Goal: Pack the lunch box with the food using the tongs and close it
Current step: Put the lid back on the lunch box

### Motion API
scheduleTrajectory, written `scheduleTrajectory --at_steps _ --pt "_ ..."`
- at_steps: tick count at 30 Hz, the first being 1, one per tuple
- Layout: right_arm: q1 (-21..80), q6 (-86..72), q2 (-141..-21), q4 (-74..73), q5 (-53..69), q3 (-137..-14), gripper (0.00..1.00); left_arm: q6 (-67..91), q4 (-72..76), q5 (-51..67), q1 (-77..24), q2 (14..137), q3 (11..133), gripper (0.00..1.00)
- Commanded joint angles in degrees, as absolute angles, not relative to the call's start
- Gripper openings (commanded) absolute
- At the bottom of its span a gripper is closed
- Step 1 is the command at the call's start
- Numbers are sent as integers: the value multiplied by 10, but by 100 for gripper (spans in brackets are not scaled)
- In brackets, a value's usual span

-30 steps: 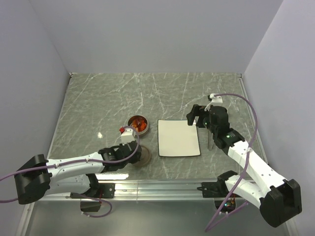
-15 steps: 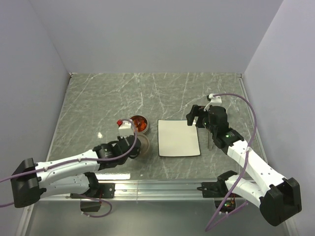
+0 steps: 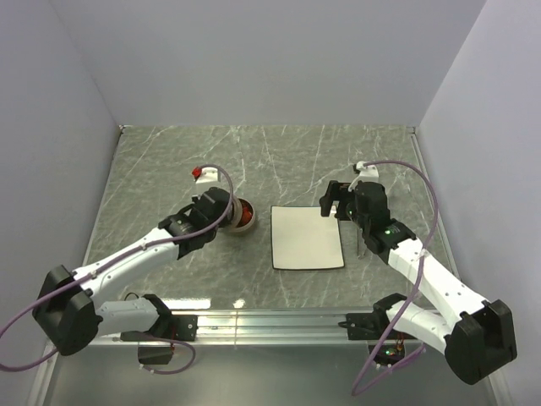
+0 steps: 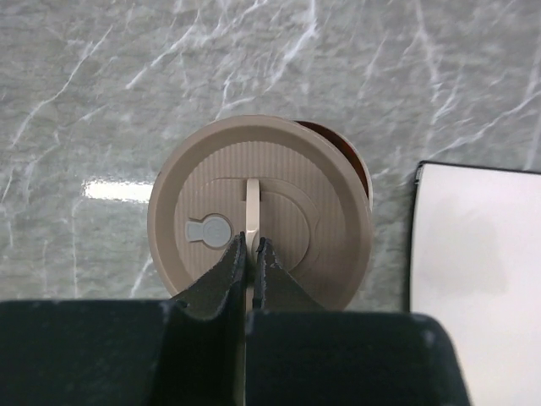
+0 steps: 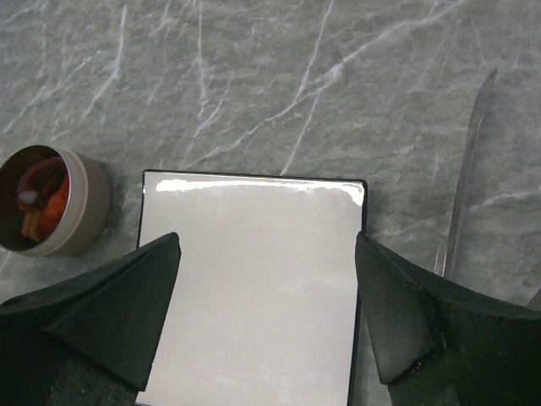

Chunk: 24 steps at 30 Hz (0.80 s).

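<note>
Left gripper (image 4: 251, 245) clamps the lid (image 4: 321, 220) by its middle, off-centre above the tin (image 5: 89, 211) of food (image 5: 42, 190). Lowered so, its rim may catch and tip the tin. Right gripper (image 5: 266, 245) gapes empty over the white plate (image 5: 254, 338), tongs (image 5: 467, 161) beside.

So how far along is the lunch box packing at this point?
Done: the food sits in the lunch box, the white plate is bare, and the tongs lie on the table beside it. In hand: the left hand is shut on the centre handle of the lid, holding it over the box, a little off-centre. Left: seat the lid. The right hand hangs open, empty.
</note>
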<state>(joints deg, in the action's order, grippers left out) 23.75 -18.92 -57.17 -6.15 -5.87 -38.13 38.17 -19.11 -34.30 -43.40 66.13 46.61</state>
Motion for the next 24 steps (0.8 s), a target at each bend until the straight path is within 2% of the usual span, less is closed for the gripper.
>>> scheduleTrajectory --at_steps 1,11,24 --pt "242 -180 -577 -42 -71 -392 91 316 -160 -278 -404 681 500 0" --pt "248 -178 -591 -44 -79 -399 90 278 -147 -214 -352 760 543 0" --pt "254 -178 -595 -47 -88 -400 91 264 -129 -157 -348 821 561 0"
